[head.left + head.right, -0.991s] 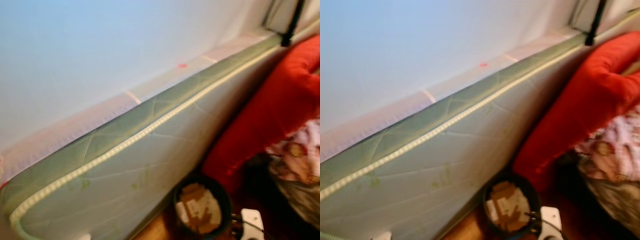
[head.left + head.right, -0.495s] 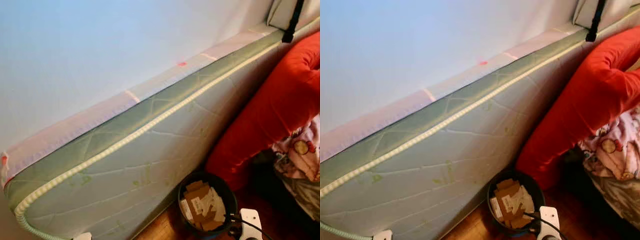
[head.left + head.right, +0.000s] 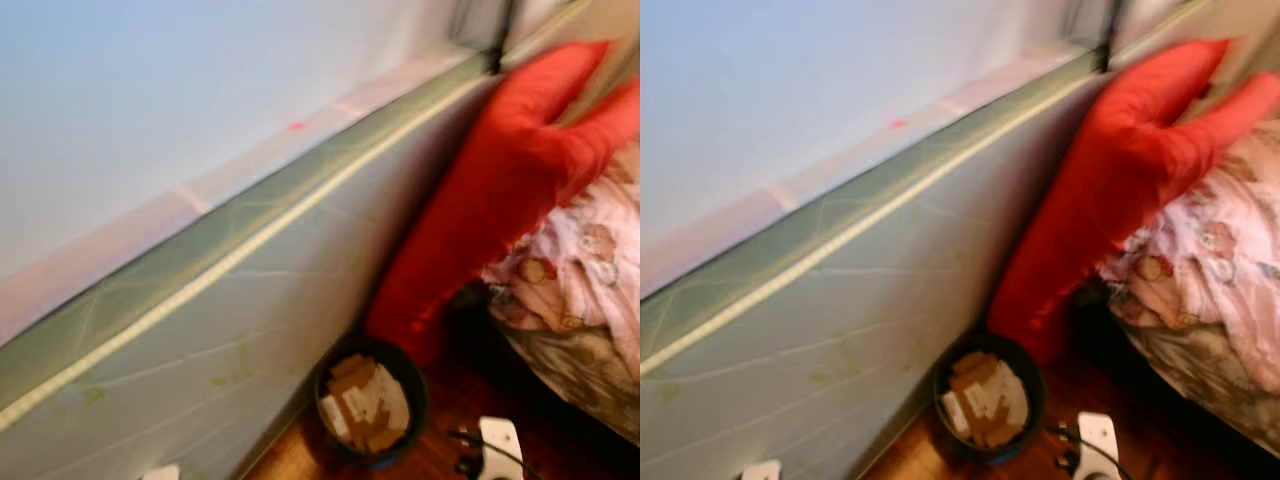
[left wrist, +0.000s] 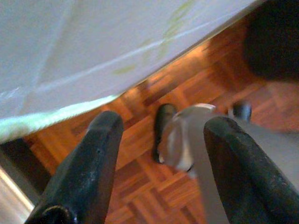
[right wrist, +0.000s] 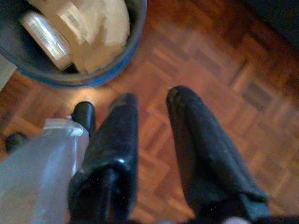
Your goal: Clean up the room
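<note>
Sitting on the parquet floor, the dark round bin w/ cardboard scraps is the likeliest drop spot for the clean-up. It's tucked against the upright green mattress on one side and touches the foot of the red cushion on the other. Pink patterned bedding is heaped beyond the cushion, to the robot's right. The robot's own right gripper, white w/ black cable, is above the floor just beside the bin.

Right gripper hangs low over bare floor, fingers a little apart, nothing held; the bin rim lies just ahead of its tips. Left gripper is spread wide and empty, over the floor by the mattress's lower edge. So the right arm looks nearer the bin, prob. the one to use. Head views are blurred, so small litter can't be made out.
</note>
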You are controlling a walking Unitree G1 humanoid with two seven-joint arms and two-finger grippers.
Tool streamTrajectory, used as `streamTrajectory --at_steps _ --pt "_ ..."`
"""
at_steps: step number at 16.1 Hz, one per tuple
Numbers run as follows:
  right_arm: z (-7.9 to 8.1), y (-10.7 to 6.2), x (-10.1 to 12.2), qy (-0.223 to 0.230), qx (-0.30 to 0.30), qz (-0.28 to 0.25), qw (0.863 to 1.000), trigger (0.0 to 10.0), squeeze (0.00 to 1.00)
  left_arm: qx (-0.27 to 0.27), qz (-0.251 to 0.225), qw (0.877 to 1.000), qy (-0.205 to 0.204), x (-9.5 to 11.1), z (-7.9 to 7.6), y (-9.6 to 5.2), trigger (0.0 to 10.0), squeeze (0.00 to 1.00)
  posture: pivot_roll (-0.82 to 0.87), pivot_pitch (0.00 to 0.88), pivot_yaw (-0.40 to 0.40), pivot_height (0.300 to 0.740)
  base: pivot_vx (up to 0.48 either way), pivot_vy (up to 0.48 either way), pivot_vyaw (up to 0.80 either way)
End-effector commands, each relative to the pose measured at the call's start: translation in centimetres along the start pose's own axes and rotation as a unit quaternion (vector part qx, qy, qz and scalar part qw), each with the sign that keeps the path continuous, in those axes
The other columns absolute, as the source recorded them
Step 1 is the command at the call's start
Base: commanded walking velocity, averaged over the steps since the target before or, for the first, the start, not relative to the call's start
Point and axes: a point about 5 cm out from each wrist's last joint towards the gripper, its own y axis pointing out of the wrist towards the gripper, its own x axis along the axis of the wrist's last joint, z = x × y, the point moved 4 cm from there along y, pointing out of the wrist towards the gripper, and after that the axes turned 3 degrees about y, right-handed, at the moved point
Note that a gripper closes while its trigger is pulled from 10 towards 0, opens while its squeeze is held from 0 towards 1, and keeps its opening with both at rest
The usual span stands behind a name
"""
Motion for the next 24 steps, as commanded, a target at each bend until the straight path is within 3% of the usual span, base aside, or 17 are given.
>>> streamTrajectory --at_steps 1,7,24 --pt "-3.64 -1.31 -3.02 0.044 0.022 0.054 0.997 10.0 0.0 -0.015 0.018 0.996 0.089 2.21 0.06 0.74 10.0 0.0 0.05 0.0 -0.01 0.74 0.0 -0.289 -0.67" --pt "-3.59 -1.27 -2.86 0.065 0.017 0.042 0.997 10.0 0.0 -0.017 0.018 0.996 0.091 2.26 0.09 0.74 10.0 0.0 0.05 0.0 -0.005 0.74 0.0 -0.288 -0.07" --pt "-3.53 -1.25 -2.81 0.065 0.018 0.04 0.997 10.0 0.0 -0.02 0.018 0.996 0.088 2.26 0.11 0.73 10.0 0.0 0.05 0.0 -0.002 0.74 0.0 -0.284 0.0"
